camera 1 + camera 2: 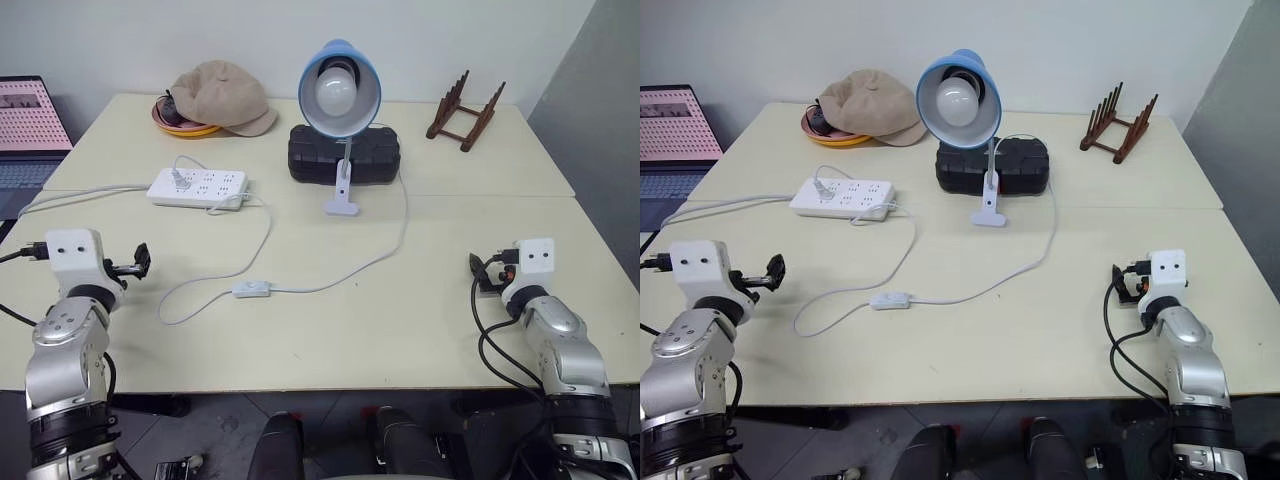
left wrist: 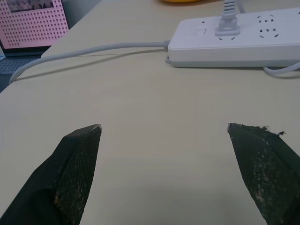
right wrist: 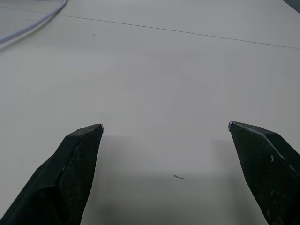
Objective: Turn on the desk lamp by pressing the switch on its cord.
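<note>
- No text, label, brand, number or sign can be read on anything in the scene.
- A pink pattern of small dots is shown on the laptop screen (image 1: 30,118) at the far left, but no letters can be made out in it.
- Socket holes are seen on the power strip (image 1: 198,187) on the table (image 1: 400,320); no printed marking can be read there.
</note>
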Robot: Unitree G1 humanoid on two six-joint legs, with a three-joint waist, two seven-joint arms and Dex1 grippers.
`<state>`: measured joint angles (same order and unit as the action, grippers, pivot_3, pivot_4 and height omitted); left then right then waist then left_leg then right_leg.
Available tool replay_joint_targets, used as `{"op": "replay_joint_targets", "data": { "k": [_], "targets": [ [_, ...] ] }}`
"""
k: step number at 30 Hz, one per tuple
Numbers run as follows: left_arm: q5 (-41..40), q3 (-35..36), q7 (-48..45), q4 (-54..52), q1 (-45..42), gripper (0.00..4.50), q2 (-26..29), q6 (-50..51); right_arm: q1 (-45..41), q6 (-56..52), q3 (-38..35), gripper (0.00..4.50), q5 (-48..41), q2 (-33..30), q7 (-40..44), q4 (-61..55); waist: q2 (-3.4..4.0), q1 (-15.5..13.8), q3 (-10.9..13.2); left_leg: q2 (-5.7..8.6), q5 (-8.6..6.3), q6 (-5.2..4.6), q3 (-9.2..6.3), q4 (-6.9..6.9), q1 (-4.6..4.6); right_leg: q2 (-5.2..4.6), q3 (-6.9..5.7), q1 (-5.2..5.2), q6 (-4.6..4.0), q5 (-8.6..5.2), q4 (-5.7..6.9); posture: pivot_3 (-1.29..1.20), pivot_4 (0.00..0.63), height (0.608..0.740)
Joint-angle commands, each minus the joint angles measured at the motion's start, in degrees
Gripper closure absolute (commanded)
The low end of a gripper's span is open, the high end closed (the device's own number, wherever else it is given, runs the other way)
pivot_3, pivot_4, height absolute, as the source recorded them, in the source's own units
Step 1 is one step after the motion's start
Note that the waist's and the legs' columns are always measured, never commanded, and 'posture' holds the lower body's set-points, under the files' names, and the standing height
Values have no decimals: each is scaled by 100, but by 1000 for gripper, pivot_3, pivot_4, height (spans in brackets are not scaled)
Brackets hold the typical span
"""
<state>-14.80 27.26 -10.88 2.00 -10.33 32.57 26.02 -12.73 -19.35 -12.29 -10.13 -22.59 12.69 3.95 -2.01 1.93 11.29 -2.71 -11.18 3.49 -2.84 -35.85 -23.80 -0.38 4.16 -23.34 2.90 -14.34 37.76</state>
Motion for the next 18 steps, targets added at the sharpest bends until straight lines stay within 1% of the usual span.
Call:
{"op": "replay_joint_targets", "data": {
  "k": [1,2,7,11,14,16,18],
  "targets": [
    [-22,181,27,-258,38,0,87,14,-159,179,-88,10,22,-91,56,7,0,1,0,0,0,0,0,0,0,0,0,0,0,0,0,0,150,740],
    [-56,213,51,-235,16,0,48,-30,-178,195,-98,10,35,-107,53,47,0,2,0,0,0,0,0,-1,0,0,1,0,0,0,0,0,150,740],
    [-115,125,-262,-175,-91,0,302,6,-232,148,-121,10,6,-189,114,-80,0,4,0,0,0,0,0,0,0,0,0,0,0,0,0,0,150,740],
    [-314,-82,-1192,32,-231,0,912,206,-332,86,-98,10,-60,-389,378,-77,1,9,1,0,0,0,0,1,-1,1,-1,-3,-3,-1,0,0,150,740],
    [-811,-286,-2386,-80,-348,0,1466,558,-426,-185,100,10,-350,-588,1038,-333,2,13,2,-1,0,0,2,2,-2,0,0,-6,-4,-2,-1,0,150,740],
    [-926,-650,-3221,-145,-397,0,1931,705,-456,-571,325,10,-680,-857,1811,-581,3,20,4,0,0,0,6,3,-1,-1,1,-6,-5,-3,-1,0,150,740],
    [-981,-1162,-4037,-129,-589,0,2385,873,-481,-1096,621,10,-1150,-1265,2755,-968,8,24,7,-1,0,0,5,6,-8,0,1,-14,-6,-3,0,0,150,740]
  ]
}}
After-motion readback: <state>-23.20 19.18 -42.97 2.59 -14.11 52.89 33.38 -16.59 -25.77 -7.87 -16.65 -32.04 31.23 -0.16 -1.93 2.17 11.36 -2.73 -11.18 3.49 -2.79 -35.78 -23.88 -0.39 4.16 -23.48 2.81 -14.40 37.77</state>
